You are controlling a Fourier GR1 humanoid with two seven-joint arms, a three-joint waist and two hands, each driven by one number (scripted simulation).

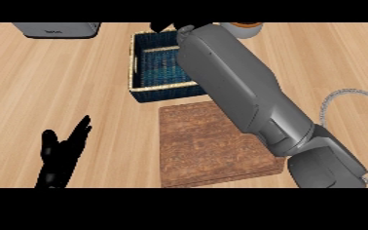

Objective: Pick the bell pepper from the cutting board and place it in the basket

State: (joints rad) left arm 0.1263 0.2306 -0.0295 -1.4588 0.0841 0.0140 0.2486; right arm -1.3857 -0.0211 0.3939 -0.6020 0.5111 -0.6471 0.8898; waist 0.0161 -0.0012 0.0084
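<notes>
The brown wooden cutting board (208, 148) lies in the middle with nothing showing on its bare top. Behind it stands the dark blue basket (144, 90) with a pale woven rim. No bell pepper shows anywhere in the view. My right forearm stretches diagonally over the board and the basket's right half. Only a black sliver of my right hand (164, 26) shows, past the basket's far rim, and what it holds is hidden. My left hand (61, 153) rests open at the lower left, fingers up, away from the board.
A grey appliance (57, 29) sits at the back left. A white container with a brown top (242, 28) stands at the back, right of the basket. A pale curved cable (339, 97) lies at the right edge.
</notes>
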